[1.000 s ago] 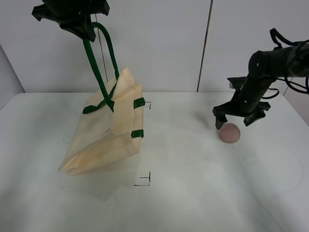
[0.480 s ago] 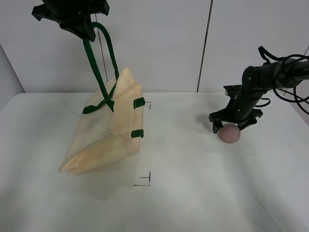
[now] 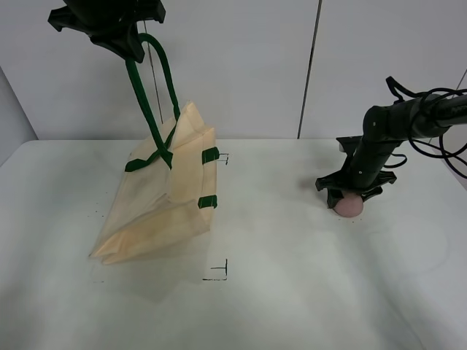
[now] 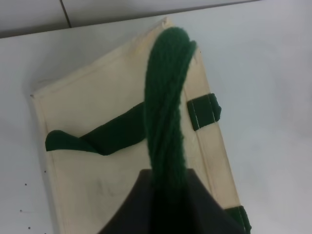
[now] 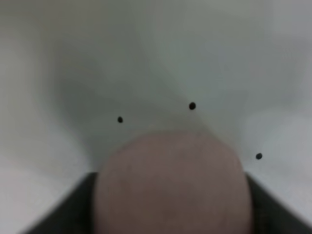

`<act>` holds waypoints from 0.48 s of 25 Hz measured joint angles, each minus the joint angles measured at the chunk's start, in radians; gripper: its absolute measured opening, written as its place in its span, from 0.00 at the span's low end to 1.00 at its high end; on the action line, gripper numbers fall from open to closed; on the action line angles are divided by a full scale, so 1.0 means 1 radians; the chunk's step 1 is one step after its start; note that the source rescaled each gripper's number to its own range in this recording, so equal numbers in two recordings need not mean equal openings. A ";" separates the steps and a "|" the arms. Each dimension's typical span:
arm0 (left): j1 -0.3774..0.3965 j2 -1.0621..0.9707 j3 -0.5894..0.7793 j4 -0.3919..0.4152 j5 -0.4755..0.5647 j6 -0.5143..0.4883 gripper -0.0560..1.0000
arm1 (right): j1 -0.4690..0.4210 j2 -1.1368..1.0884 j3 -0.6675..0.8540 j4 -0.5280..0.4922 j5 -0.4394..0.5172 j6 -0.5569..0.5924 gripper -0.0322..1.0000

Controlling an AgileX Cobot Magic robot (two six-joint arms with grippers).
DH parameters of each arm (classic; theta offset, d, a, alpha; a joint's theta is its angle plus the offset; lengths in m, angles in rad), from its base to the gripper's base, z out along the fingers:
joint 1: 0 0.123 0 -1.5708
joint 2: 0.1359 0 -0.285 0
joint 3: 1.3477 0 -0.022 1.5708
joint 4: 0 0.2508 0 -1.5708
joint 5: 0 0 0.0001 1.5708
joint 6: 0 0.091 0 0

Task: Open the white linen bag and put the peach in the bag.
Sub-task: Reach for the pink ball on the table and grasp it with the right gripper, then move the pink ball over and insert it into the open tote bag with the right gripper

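The white linen bag [image 3: 164,197] hangs tilted with its bottom corner on the table. My left gripper [image 3: 133,49] is high above it, shut on one dark green strap handle [image 3: 149,109]. In the left wrist view the handle [image 4: 165,112] runs up from the bag [image 4: 112,92] into the gripper [image 4: 168,187]. The second handle lies folded on the bag's side. The peach [image 3: 349,206] sits on the table at the right. My right gripper [image 3: 349,195] is down over it, open, with a finger on each side. In the right wrist view the peach [image 5: 170,185] fills the gap between the fingers [image 5: 73,209].
The white table [image 3: 292,292] carries small black corner marks [image 3: 219,271] in front of the bag and one behind it [image 3: 225,157]. Cables hang off the right arm [image 3: 438,117]. A white wall stands behind the table.
My right gripper has come down from just above the peach until its fingers straddle it. The left gripper and the bag have not moved.
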 joint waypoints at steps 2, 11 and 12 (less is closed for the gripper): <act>0.000 0.000 0.000 0.000 0.000 0.000 0.05 | 0.000 -0.001 0.000 -0.001 0.000 0.000 0.29; 0.000 0.000 0.000 0.000 0.000 0.002 0.05 | 0.000 -0.103 -0.050 0.150 0.062 -0.122 0.03; 0.000 0.000 0.000 0.000 0.000 0.005 0.05 | 0.001 -0.127 -0.073 0.198 0.078 -0.158 0.03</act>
